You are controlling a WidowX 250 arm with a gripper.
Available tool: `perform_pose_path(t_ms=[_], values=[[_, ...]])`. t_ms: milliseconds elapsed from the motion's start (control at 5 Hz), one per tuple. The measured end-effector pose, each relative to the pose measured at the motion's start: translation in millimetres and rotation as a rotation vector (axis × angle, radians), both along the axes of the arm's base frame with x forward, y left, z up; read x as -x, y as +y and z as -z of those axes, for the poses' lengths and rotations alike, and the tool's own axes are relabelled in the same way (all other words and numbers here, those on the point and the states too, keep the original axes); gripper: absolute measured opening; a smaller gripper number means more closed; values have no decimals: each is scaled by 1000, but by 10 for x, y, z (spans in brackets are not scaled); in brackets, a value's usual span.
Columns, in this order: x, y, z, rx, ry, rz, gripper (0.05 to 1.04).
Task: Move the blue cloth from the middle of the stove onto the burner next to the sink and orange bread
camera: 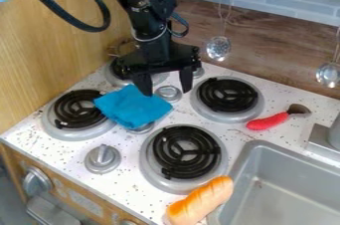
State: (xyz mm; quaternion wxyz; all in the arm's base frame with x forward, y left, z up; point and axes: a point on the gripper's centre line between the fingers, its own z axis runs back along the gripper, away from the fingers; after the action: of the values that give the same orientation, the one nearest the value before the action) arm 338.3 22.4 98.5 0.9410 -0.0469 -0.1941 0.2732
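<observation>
The black gripper (pixel 165 89) hangs over the far right part of the blue cloth (pixel 131 108), its jaws apart with nothing clamped between them. One fingertip is right at the cloth's far edge, though whether it touches cannot be told; the other is off to the cloth's right. The cloth lies crumpled on the white speckled counter (pixel 126 181), among four stove burners.

Just left of the cloth is one burner (pixel 78 109), its rim partly overlapped by the cloth in the view. A second burner (pixel 118 69) is beyond the cloth, partly hidden by the arm. A third burner (pixel 229 94) is to the cloth's right, and a fourth burner (pixel 185 152) is right of it and nearer the camera. A silver knob (pixel 103 159) is on the camera side of the cloth.

Well to the cloth's right lies a utensil with a red handle (pixel 268 122). Farther toward the camera and right of the cloth, a toy bun (pixel 201 200) lies beside the gray sink (pixel 282 194). Beyond the cloth and to its right, a slotted ladle (pixel 217 48) hangs by the wall.
</observation>
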Motion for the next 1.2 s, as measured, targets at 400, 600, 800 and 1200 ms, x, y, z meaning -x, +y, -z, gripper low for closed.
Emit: perform_pose_path(t_ms=[400, 600, 800, 1200], values=[[4, 86, 92, -27, 39, -20, 1001], [-112, 295, 186, -40, 67, -70, 1001], [-177, 428, 270, -103, 58, -101, 1001], [-421, 714, 571, -177, 84, -139, 1001]])
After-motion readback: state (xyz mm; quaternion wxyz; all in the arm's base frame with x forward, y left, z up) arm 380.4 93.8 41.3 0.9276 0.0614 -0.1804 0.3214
